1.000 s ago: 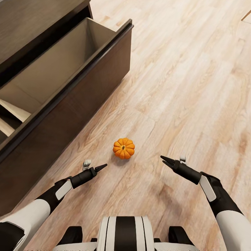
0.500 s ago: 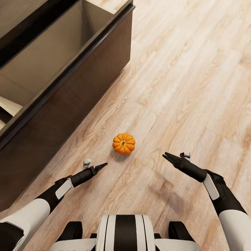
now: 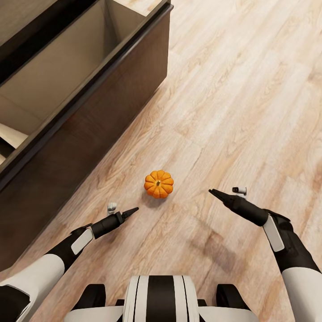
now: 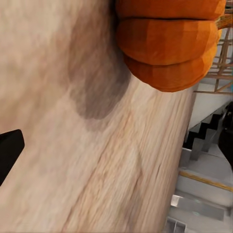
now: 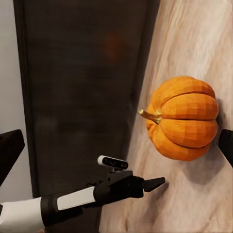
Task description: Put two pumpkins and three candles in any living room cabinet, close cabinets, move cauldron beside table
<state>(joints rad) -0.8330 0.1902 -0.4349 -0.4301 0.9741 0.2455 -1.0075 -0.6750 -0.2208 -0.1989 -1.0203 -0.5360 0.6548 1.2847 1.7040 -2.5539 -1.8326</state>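
Judging the task to be at an early stage: finding one pumpkin (image 3: 158,184) lying on the floor (image 3: 250,112), out in the open, between the two arms and a little ahead of them, near the cabinet (image 3: 89,129) but apart from it and not yet inside. Seeing the drawer (image 3: 58,80) of the cabinet standing pulled out, and so counting the opening as done while the closing is waiting for later. Finding nothing inside the visible part of the drawer, and leaving the second pumpkin, the candles and the cauldron out of the count. Noticing the left tool (image 3: 129,211) pointing toward the pumpkin from one side with nothing in it, and not being able to tell whether spread or pressed together. Noticing the right tool (image 3: 214,193) aiming from the other side, also without a load; reading it as spread, going by the right wrist view, with the dark fingertips (image 5: 9,145) sitting wide at the two edges of the picture. As for materials: describing the pumpkin as round, flattened, deeply ribbed, matte orange with a short tan stem, probably firm; the floor as pale wood planks with a visible grain; the cabinet as dark brown wood, flat-faced and without handles, with smooth beige walls inside the drawer.
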